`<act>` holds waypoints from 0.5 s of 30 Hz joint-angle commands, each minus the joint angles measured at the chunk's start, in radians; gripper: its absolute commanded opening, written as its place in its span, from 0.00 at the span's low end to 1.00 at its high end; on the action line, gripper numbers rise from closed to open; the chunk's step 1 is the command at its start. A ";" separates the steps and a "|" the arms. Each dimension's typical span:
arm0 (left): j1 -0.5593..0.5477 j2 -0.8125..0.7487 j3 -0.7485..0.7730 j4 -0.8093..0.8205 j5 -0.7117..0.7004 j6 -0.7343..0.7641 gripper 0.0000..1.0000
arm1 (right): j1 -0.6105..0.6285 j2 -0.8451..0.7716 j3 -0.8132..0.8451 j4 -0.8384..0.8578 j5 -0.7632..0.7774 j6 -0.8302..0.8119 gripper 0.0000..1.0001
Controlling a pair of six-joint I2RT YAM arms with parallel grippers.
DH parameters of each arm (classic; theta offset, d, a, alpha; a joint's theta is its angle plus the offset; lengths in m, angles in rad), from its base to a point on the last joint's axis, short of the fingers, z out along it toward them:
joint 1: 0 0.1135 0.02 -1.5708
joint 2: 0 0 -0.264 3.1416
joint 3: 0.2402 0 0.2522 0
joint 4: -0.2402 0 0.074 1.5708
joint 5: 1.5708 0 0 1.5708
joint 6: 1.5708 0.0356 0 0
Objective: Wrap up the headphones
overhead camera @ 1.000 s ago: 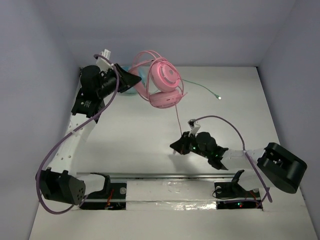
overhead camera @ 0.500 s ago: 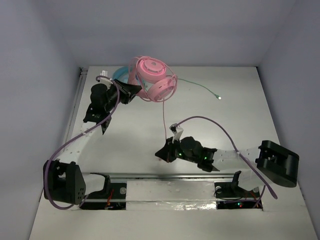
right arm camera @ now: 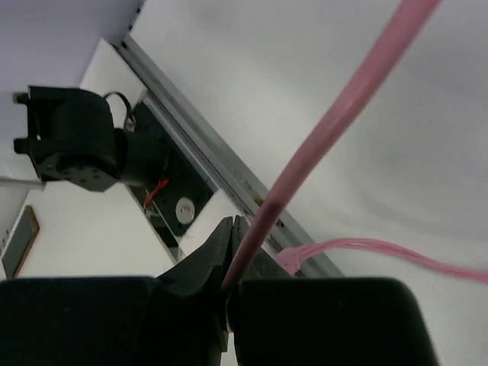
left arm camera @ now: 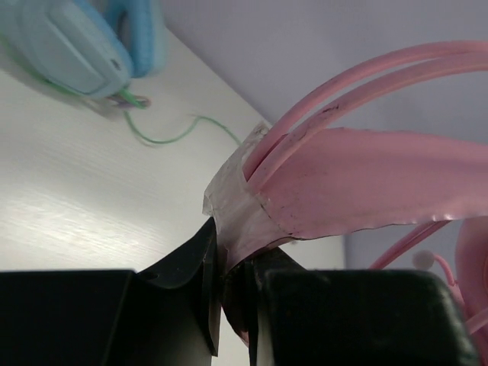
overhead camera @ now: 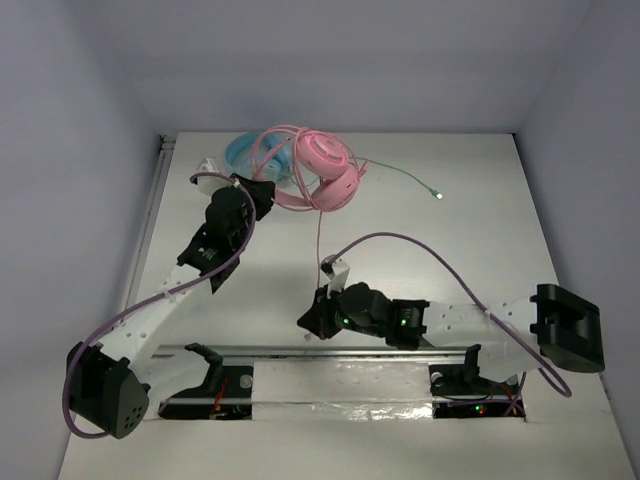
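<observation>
The pink headphones (overhead camera: 327,172) hang at the back centre, held by their headband. My left gripper (overhead camera: 263,190) is shut on the wide pink inner headband (left arm camera: 366,191), with the thin double headband (left arm camera: 358,76) arching above; in the left wrist view my left gripper (left arm camera: 232,259) pinches the band's end. The thin pink cable (overhead camera: 319,235) runs taut from the earcups down to my right gripper (overhead camera: 312,322). In the right wrist view my right gripper (right arm camera: 232,252) is shut on the cable (right arm camera: 335,122). More pink cable (right arm camera: 381,255) trails on the table beyond.
Light blue headphones (overhead camera: 243,152) lie behind the pink ones; they also show in the left wrist view (left arm camera: 69,46). Their green cable (overhead camera: 400,178) trails right across the table. A metal rail (overhead camera: 330,352) and the arm bases line the near edge. White walls enclose the table.
My right gripper has moved left and nearer above the table with the cable. My left arm has come down, turning the headphones; the light blue headphones now show more fully behind them.
</observation>
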 commanded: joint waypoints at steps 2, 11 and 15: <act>-0.072 -0.001 0.062 -0.030 -0.301 0.156 0.00 | 0.025 -0.085 0.089 -0.255 0.040 -0.007 0.00; -0.285 0.003 -0.013 -0.235 -0.459 0.221 0.00 | 0.025 -0.166 0.288 -0.724 -0.041 -0.077 0.00; -0.363 0.060 -0.007 -0.298 -0.438 0.237 0.00 | 0.025 -0.179 0.382 -0.873 0.026 -0.186 0.00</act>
